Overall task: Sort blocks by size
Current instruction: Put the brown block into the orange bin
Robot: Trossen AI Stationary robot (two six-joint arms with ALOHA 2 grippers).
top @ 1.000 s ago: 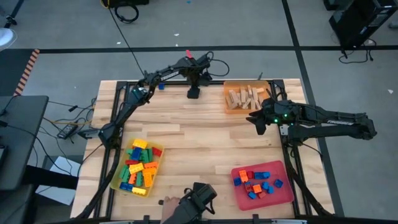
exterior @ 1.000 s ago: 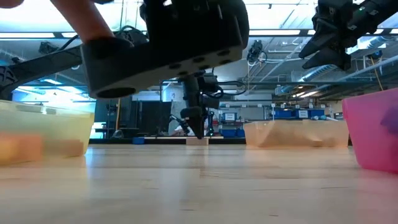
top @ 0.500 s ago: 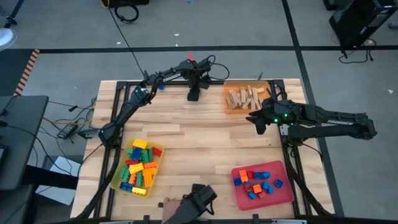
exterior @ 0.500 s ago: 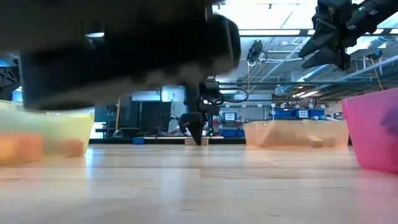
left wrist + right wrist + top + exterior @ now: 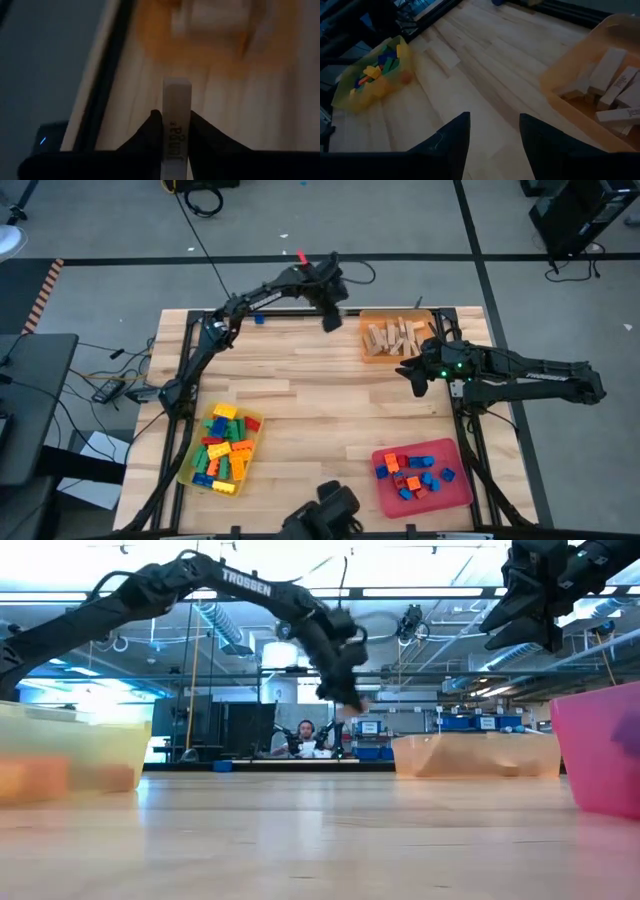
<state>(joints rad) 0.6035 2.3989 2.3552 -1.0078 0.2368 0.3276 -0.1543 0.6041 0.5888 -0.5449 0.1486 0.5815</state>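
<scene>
High view, left to right: yellow tray [image 5: 254, 423] of mixed plastic bricks at near left; left gripper [image 5: 331, 320] raised by the far edge, clamped on a tan wooden block [image 5: 176, 120]. Orange tray [image 5: 364, 340] with wooden blocks [image 5: 396, 336] sits just beyond; right gripper [image 5: 411, 372], fingers parted and empty, hovers beside it.

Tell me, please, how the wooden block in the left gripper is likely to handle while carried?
The wooden block looks rigid and probably light. The left gripper pinches its flat faces, so it should sit steady, though smooth wood might slip. Released over the orange tray, it shouldn't roll.
</scene>
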